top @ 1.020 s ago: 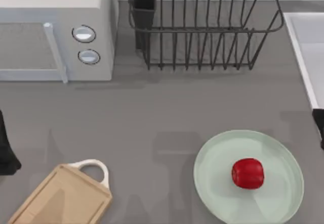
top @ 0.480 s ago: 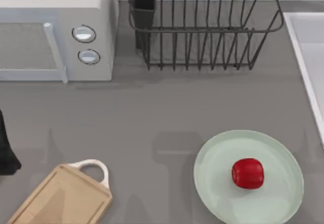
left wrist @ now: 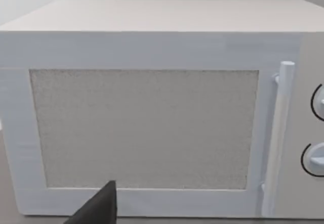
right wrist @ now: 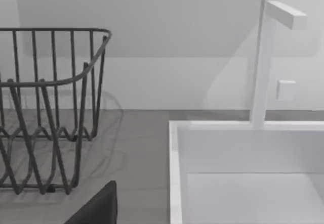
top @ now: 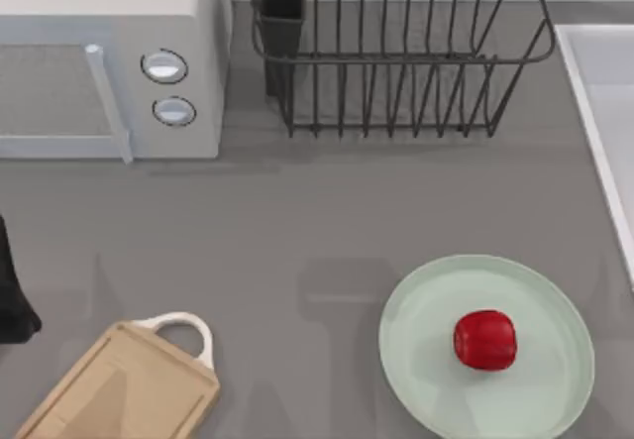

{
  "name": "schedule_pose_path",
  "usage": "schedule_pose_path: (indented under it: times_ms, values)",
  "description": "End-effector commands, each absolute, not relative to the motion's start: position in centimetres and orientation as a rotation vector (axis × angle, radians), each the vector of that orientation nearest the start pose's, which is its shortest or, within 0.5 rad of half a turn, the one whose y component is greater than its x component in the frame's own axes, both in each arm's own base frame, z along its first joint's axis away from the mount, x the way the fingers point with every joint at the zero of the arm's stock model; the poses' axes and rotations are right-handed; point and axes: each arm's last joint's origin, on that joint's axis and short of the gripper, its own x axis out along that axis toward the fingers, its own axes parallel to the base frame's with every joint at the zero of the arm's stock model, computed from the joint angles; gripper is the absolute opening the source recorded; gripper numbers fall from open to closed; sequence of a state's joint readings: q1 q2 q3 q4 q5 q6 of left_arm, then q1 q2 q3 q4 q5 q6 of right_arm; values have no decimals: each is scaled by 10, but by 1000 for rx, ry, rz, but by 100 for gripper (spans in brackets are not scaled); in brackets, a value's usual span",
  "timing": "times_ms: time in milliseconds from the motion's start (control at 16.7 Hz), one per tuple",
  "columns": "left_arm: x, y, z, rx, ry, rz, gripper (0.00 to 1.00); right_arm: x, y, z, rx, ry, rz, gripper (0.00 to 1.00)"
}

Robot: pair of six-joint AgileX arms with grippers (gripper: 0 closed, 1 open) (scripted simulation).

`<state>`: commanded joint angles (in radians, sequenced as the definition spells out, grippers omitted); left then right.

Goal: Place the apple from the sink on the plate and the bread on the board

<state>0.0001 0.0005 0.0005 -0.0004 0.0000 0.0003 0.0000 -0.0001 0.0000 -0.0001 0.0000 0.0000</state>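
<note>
Now apple (top: 484, 339) resting on plate (top: 540, 399), board (top: 119, 389) bare at worktop's lower left; bread step next, calls for locating bread; claw states unreadable.

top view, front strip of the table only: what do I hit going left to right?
left arm at the table's left edge → board, white loop handle pointing up-right → bare grey table → plate → apple resting on the plate, at about its centre.
</note>
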Motion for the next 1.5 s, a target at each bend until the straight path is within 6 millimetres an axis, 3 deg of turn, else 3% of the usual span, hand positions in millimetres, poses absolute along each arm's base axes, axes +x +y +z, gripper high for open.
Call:
schedule_pose_path:
  times_ms: [240, 420, 600, 840, 1200, 1500]
  values:
    - [108, 1, 175, 51, 95, 15, 100, 106, -1, 160, 0, 0, 0, 100]
    - [117, 5, 194, 126, 266, 28, 100, 106, -1, 160, 0, 0, 0, 100]
    - [139, 11, 214, 211, 501, 22, 100, 106, -1, 160, 0, 0, 0, 100]
    - [184, 26, 228, 305, 857, -39, 100, 106, -1, 160, 0, 0, 0, 100]
    - [257, 55, 209, 359, 1331, -222, 100, 106, -1, 160, 0, 0, 0, 100]
    - [286, 71, 186, 352, 1528, -342, 100, 106, -1, 160, 0, 0, 0, 100]
